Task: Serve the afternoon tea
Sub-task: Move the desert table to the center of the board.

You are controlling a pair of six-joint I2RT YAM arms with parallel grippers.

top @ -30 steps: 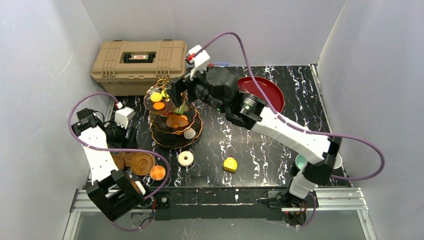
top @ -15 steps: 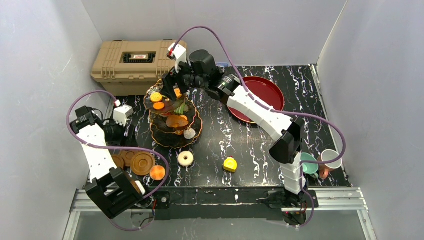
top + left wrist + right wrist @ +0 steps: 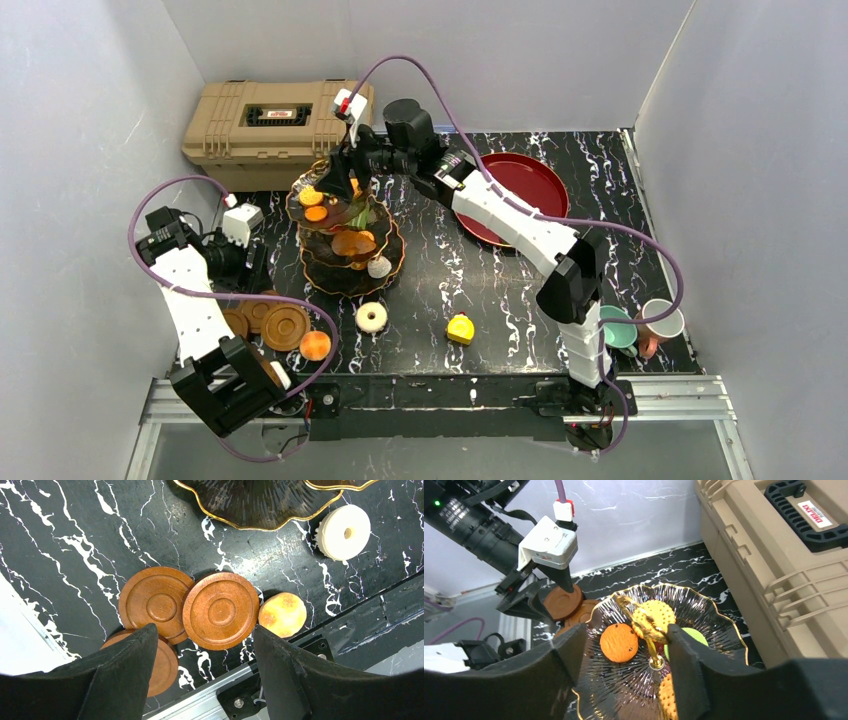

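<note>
The dark three-tier stand [image 3: 345, 240] with gold rims holds several sweets. My right gripper [image 3: 338, 185] hovers over its top tier [image 3: 704, 610], open, its jaws either side of an orange cookie [image 3: 619, 642] and the gold handle [image 3: 655, 661]. A yellow cookie [image 3: 655, 616] and a green sweet [image 3: 691, 634] lie beside the handle. My left gripper [image 3: 204, 629] is open above three brown saucers [image 3: 220, 611] at the front left, holding nothing. An orange macaron [image 3: 282, 614], a white donut [image 3: 372, 317] and a yellow cake [image 3: 460, 329] lie on the table. Teal [image 3: 612, 327] and white [image 3: 662, 320] cups sit front right.
A big tan case [image 3: 275, 118] stands at the back left, right behind the stand. A red round tray [image 3: 530, 190] lies at the back right. The table's front edge and metal rail [image 3: 210, 700] run just below the saucers. Grey walls close in both sides.
My right arm has stretched left and settled over the stand's top tier, and its jaws have narrowed somewhat. The left arm has barely moved.
</note>
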